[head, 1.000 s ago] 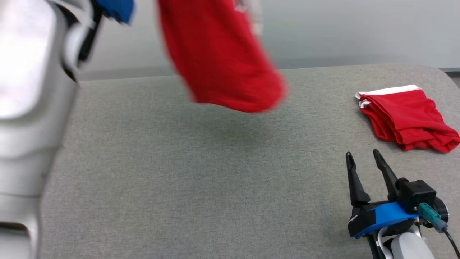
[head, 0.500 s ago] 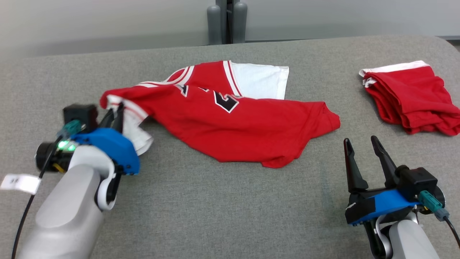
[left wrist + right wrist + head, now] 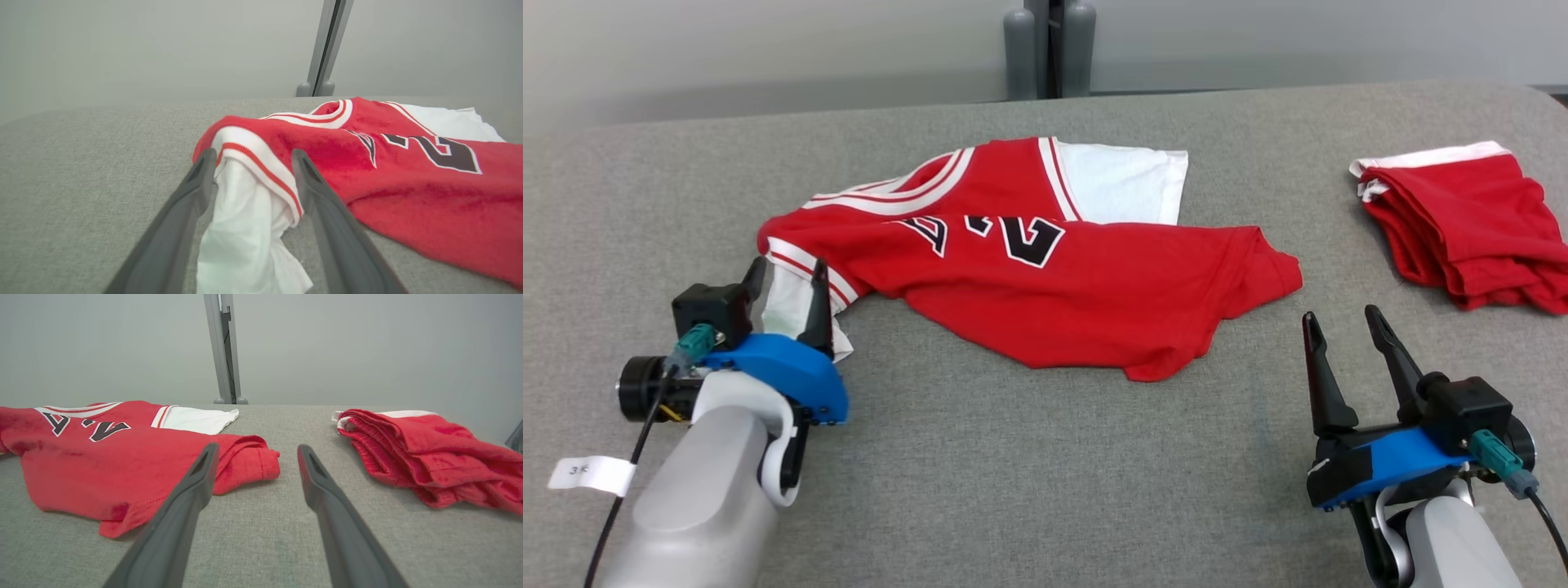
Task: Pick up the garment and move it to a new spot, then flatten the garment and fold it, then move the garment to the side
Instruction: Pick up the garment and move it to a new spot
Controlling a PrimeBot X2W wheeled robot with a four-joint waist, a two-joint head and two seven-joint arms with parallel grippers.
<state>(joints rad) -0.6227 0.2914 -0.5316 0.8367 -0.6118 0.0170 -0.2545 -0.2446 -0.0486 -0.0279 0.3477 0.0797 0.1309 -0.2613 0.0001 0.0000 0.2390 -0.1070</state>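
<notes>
We logged one red garment [image 3: 1045,286] lying rumpled on the middle of the grey worktop [image 3: 1013,474]. Its chest lettering [image 3: 1005,237] was black with white edging. A "2" showed in the left wrist view, but creases broke up the rest, so we couldn't read it. It had two white sleeves. The far sleeve [image 3: 1123,180] lay flat. The near sleeve [image 3: 788,306], with a red-striped cuff, sat between the fingers [image 3: 179,228] of the left gripper [image 3: 788,269]. Those fingers were apart and not clamped on it, and part of the sleeve was hidden behind them. The right gripper [image 3: 1341,317] was low over bare worktop near the garment's hem, its fingers [image 3: 339,531] also apart with nothing between them. One folded red piece [image 3: 1462,237] with a white band lay well apart at the right, cut off by the frame edge. A small white tag [image 3: 588,475] hung on the left arm's cable. Its print started with a "3" and the rest was too small to read. A grey post [image 3: 1049,49] stood behind the worktop, its top cut off. We saw no brand marks.
</notes>
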